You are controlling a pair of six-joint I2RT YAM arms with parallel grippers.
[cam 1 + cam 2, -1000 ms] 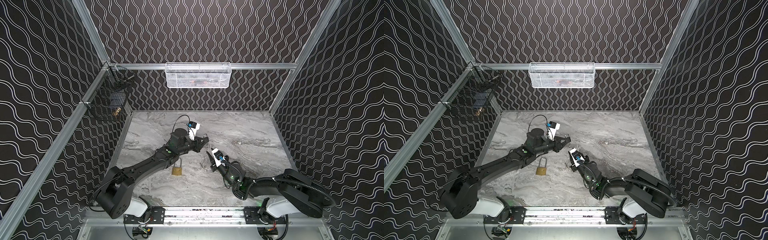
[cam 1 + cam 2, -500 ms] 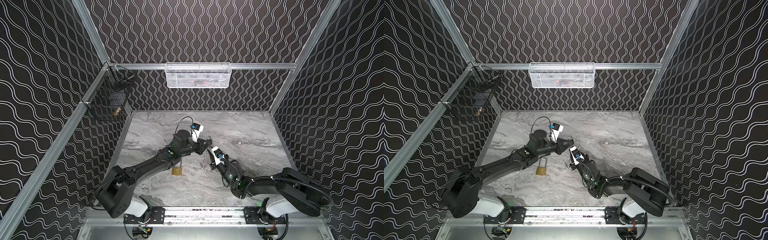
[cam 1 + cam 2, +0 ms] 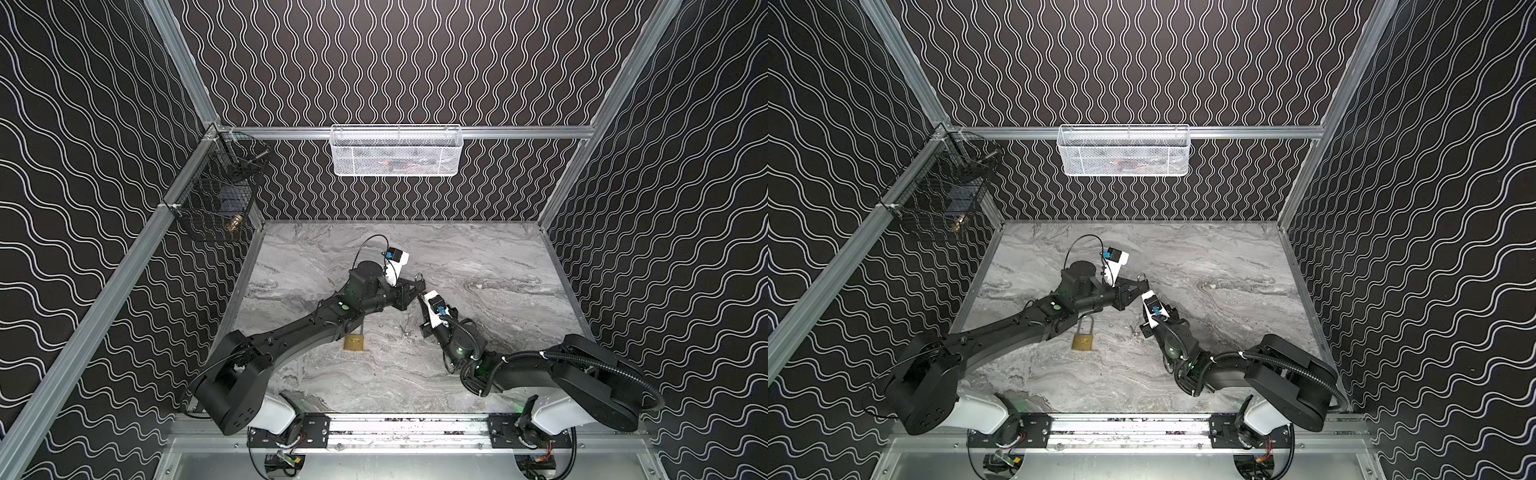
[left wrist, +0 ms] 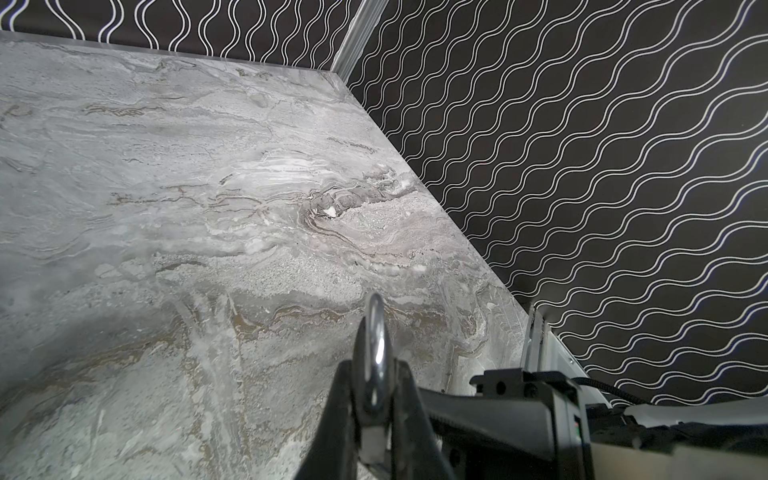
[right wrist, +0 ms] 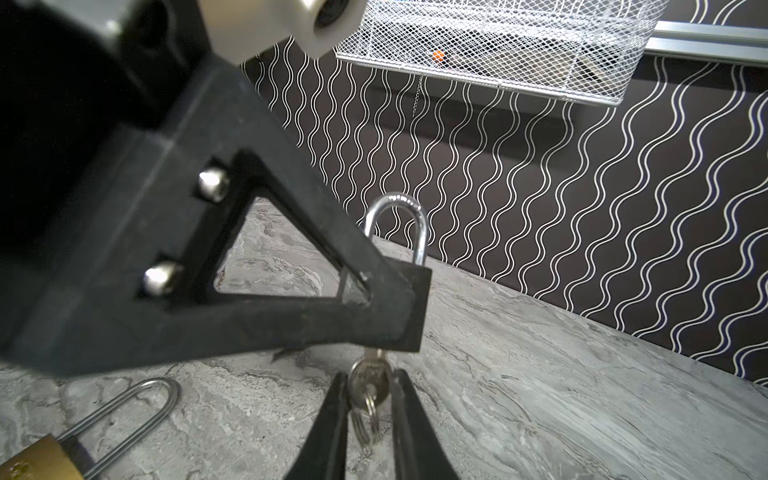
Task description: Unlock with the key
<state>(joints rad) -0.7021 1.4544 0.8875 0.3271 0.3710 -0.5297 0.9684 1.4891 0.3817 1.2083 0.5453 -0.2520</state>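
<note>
Left tool: your left tool (image 4: 375,368) is clamping the small padlock (image 4: 376,345) by its dark body, fingers pressed together on it, and is holding it up off the bench (image 4: 166,187).
Small padlock: it is sitting upright in that grip, with its silver shackle (image 5: 422,241) sticking up past the fingertips. In both top views it is hanging over the middle of the bench.
Right tool: your right tool (image 5: 370,384) is reaching up from underneath and gripping the key (image 5: 370,372), with a finger (image 5: 332,424) lying against each edge of the key's head.
Key: its blade is pointing up and meeting the underside of the small padlock's body, though you cannot tell how far in it is sitting. The key ring (image 5: 365,424) is dangling between the fingers.
Arms: in both top views the left arm (image 3: 316,324) and the right arm (image 3: 457,345) are bringing the two tools tip to tip.
Brass padlock: the brass padlock (image 3: 1082,341) is lying flat on the bench just beside the left arm, its long shackle pointing toward the back wall, apart from both tools.
Surroundings: a white mesh basket (image 3: 395,156) is hanging on the back rail, and a black wire basket (image 3: 216,203) is hanging in the back left corner.
</note>
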